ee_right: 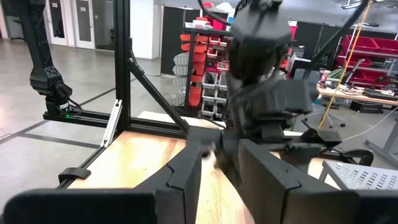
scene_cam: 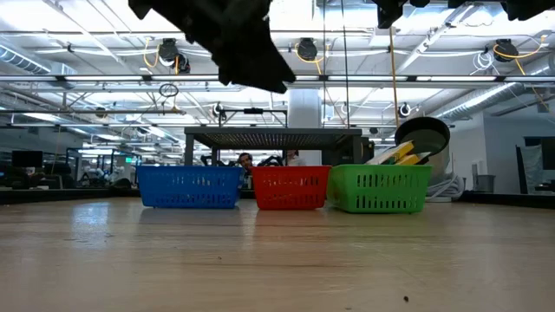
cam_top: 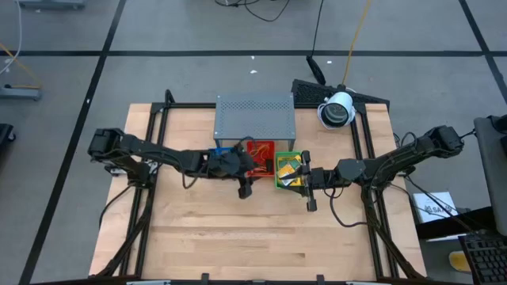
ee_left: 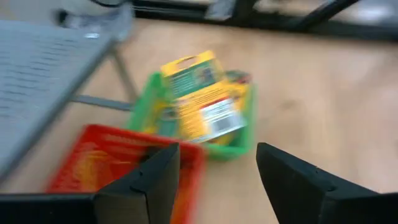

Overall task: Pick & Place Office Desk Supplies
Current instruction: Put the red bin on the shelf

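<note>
While the yellow-and-green packets (ee_left: 200, 99) are sitting piled in the green tray (ee_left: 245, 140), with the top one leaning up above its rim, the left gripper (ee_left: 217, 177) is hanging above the red tray (ee_left: 93, 155) with its fingers apart and nothing between them. Three trays are lining up in the low view: blue tray (scene_cam: 189, 187), red, green, side by side in front of the grey perforated shelf (cam_top: 254, 115). The low view is showing yellow packet ends poking over the green rim; the high view is showing orange bits in the red tray that the low view is hiding. The right gripper (cam_top: 307, 192) is hovering over the green tray; its fingers (ee_right: 186, 174) are standing slightly apart, holding nothing. The right wrist view alone is showing the left arm head-on. Exact packet count: cannot tell.
</note>
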You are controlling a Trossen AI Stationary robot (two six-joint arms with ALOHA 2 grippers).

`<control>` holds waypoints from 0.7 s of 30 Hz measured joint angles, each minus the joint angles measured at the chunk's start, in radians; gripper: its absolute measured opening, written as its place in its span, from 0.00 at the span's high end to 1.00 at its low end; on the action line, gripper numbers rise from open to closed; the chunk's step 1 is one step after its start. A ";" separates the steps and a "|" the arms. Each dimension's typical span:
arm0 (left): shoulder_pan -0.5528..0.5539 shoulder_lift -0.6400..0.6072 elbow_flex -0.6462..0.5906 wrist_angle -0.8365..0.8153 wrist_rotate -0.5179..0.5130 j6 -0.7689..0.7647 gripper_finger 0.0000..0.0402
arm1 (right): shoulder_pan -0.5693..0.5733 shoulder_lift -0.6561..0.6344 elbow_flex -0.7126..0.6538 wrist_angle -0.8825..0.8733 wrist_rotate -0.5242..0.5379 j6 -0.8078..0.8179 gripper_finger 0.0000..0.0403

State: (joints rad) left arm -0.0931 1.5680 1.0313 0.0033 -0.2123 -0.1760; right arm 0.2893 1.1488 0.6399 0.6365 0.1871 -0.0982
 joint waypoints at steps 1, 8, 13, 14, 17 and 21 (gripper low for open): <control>-0.008 0.011 0.000 -0.005 -0.050 0.038 0.46 | 0.000 0.000 0.000 0.001 0.000 0.000 0.76; -0.022 0.086 0.024 -0.060 -0.089 0.038 0.46 | 0.000 0.000 0.000 0.002 0.000 0.007 0.77; -0.016 0.118 0.154 -0.312 -0.075 -0.002 0.46 | -0.001 0.000 0.000 0.002 0.000 0.007 0.76; -0.016 0.128 0.192 -0.377 -0.075 -0.002 0.46 | -0.001 0.000 0.000 0.001 0.000 0.007 0.76; -0.006 0.165 0.319 -0.567 -0.059 -0.002 0.46 | -0.001 0.000 0.000 0.002 0.000 0.007 0.77; 0.027 0.246 0.450 -0.781 0.002 -0.018 0.46 | -0.001 -0.006 0.000 -0.003 0.000 0.007 0.77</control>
State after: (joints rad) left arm -0.0661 1.8141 1.4816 -0.7782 -0.2102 -0.1940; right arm 0.2882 1.1428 0.6395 0.6334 0.1871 -0.0910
